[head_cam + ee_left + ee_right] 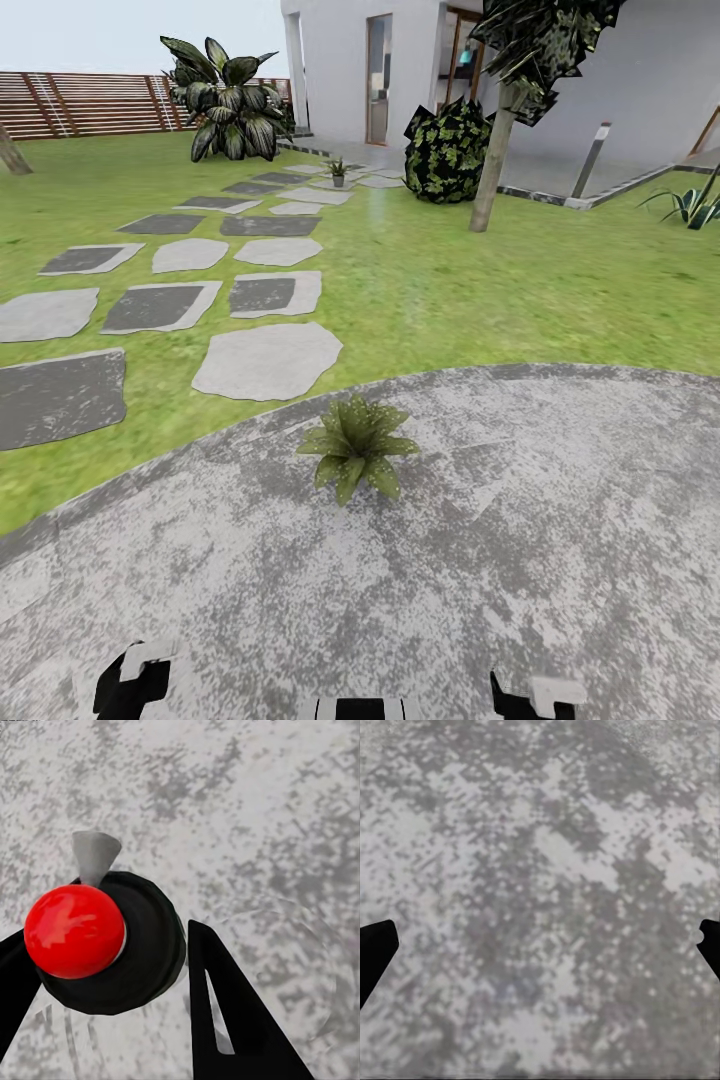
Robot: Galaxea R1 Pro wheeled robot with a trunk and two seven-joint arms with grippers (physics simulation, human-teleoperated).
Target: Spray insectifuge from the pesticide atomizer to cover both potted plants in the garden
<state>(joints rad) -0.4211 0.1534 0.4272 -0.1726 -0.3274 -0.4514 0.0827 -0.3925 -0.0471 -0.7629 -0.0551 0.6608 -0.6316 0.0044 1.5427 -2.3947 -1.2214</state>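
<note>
In the left wrist view, the pesticide atomizer (75,930) is seen from above: a glossy red top on a dark round body with a grey nozzle. My left gripper (112,971) is shut on it, one black finger (225,1020) pressed against each side, above the grey patio. One potted plant (355,445), a low speckled olive rosette, stands on the round patio (560,520) just ahead of me. A second potted plant (338,172) stands far off among the stepping stones. My right gripper (540,945) is open over bare paving, with nothing between its fingers.
Grey stepping stones (265,360) lead across the lawn (480,290) toward the house (400,60). A large striped-leaf plant (230,100), a dark bush (447,150), a tree trunk (492,170) and a bollard lamp (592,160) stand farther back. A brown fence (80,100) closes the far left.
</note>
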